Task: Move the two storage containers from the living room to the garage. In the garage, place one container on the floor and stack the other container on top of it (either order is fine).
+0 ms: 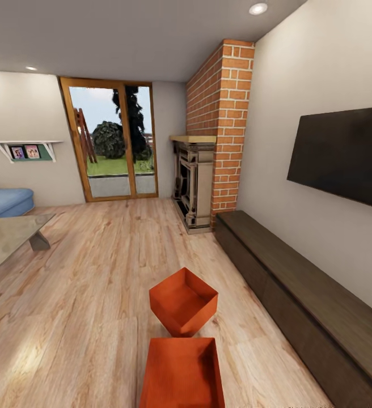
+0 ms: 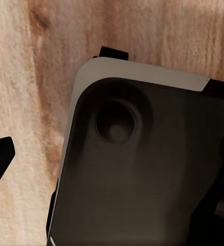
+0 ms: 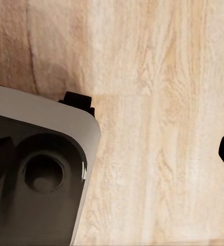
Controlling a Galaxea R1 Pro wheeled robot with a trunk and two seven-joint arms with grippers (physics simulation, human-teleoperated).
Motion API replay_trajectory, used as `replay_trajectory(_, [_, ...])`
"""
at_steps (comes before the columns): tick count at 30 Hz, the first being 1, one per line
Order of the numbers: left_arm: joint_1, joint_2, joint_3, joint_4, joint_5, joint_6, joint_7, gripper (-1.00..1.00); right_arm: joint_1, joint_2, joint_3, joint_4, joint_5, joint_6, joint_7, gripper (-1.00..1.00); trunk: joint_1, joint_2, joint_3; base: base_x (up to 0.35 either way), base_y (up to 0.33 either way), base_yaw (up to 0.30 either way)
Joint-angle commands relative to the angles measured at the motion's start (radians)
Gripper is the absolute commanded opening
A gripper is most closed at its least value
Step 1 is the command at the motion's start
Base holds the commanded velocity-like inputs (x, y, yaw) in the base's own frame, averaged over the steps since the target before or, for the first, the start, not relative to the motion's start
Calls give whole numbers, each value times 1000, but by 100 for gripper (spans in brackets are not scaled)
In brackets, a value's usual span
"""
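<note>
Two orange-red, open-topped rectangular storage bins with thin plain walls sit on the light wood plank floor (image 1: pixel 78 294) in the lower middle of the head view. The nearer bin (image 1: pixel 183 371) lies square to the frame at the bottom edge; the farther bin (image 1: pixel 183 301), just beyond it, is turned so one corner points toward the camera. The two look close, and whether they touch cannot be told. To their right a long low dark-wood cabinet (image 1: pixel 305 300) runs along the wall under a black wall-mounted television (image 1: pixel 345 153). A red-brick fireplace column (image 1: pixel 223 124) rises at centre right. A wood-framed glass door (image 1: pixel 111 141) stands at upper left of centre, a blue sofa (image 1: pixel 4 201) at the left edge.

Both wrist views look down on plank floor and the robot's dark, grey-rimmed base (image 2: pixel 142 169). Only dark finger tips show at the frame edges, so whether either gripper is apart or together cannot be told
</note>
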Motion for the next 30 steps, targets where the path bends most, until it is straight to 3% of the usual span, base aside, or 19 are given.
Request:
replay_trajectory(1, [0,0,1,-2,6,6,1,100,-1,1,8,3,-9,-5,-1,100,0,-1,-1,0,0,-70])
replay_trajectory(16, [0,0,-3,1,3,6,0,100,-1,9,10,3,-7,-7,-1,100,0,-1,-2,0,0,-14])
replay_trajectory(30, [0,1,-13,5,-5,7,-1,100,-1,10,12,3,-7,-9,1,100,0,-1,-22,0,0,0])
